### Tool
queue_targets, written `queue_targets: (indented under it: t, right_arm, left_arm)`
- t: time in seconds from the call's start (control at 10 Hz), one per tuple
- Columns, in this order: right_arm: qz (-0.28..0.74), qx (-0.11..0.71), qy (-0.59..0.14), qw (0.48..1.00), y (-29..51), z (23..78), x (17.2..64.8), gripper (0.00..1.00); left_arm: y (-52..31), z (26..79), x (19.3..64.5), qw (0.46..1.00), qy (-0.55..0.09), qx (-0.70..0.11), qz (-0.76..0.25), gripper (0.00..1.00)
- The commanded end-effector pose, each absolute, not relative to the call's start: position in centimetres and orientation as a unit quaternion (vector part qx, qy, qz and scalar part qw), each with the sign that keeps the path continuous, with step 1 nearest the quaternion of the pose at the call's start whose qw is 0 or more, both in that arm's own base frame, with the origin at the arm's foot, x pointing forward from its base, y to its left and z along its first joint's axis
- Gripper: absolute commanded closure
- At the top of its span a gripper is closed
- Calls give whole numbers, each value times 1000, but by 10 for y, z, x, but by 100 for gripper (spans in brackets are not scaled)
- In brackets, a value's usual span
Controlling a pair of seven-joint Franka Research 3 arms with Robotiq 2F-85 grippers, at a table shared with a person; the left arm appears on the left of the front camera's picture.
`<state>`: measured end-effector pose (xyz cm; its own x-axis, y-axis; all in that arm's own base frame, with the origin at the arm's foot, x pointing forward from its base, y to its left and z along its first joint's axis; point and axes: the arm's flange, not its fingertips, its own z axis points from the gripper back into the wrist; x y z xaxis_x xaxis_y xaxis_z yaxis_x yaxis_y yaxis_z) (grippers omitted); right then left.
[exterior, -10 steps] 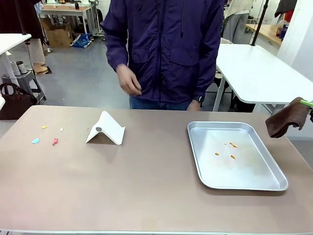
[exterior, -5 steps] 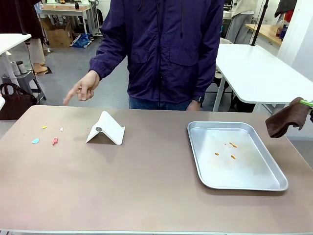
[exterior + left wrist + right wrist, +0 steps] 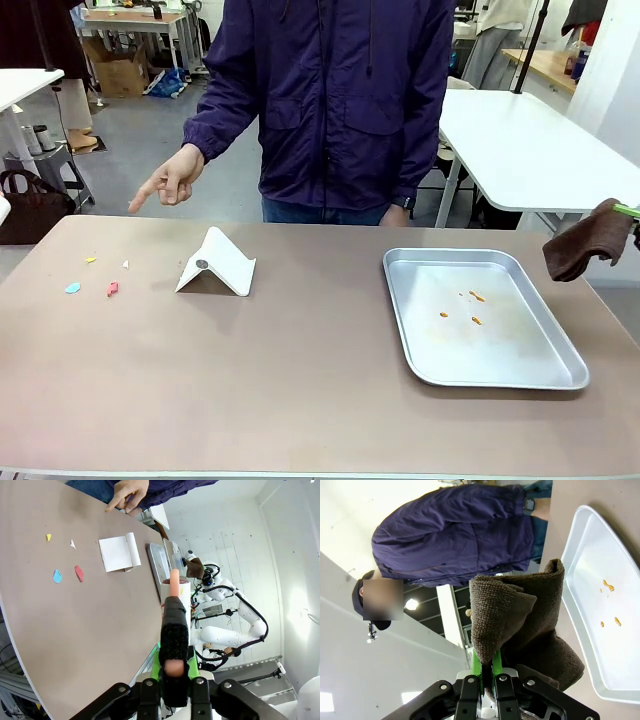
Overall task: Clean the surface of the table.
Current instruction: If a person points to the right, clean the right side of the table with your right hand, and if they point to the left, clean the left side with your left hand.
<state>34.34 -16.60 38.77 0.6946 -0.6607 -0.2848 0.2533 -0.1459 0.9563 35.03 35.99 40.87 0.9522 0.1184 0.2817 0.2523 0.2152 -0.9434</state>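
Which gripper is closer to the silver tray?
Right. The right gripper, holding a brown cloth, hangs just beyond the silver tray; the left gripper, clamping a tool with a white roll, is at the opposite end of the table.

You have one change to note: the person's hand (image 3: 170, 182). A second ago it hung close against the jacket (image 3: 340, 100), just beyond the white folded stand (image 3: 217, 263). Half a second ago it had already swung out. It now sits beyond the stand and to its left, near the far edge of the desk (image 3: 300, 400). The forefinger is stretched out and angled down toward the coloured scraps (image 3: 100, 280) left of the stand. The sleeve has come out with it, away from the body.
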Motion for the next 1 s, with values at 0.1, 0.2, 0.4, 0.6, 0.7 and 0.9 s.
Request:
queue_targets:
  t: [0.1, 0.2, 0.4, 0.6, 0.7, 0.9]
  right_arm:
    - [-352, 671, -152, 635, -168, 391, 340, 95]
    - [-352, 671, -152, 635, -168, 391, 340, 95]
    - [-352, 671, -152, 635, -168, 391, 340, 95]
    - [-352, 671, -152, 635, -168, 391, 340, 95]
    - [-352, 671, -152, 635, -168, 391, 340, 95]
    - [-352, 671, -152, 635, -168, 391, 340, 95]
  left_arm:
    - [352, 400, 359, 797, -148, -585, -19, 78]
    - [350, 394, 362, 812, -147, -565, -9, 78]
    - [354, 380, 370, 833, -169, -525, 35, 78]
    - [357, 373, 376, 832, -171, -526, 53, 78]
    - [358, 370, 379, 830, -177, -525, 70, 78]
    - [353, 367, 384, 836, -188, -507, 93, 78]
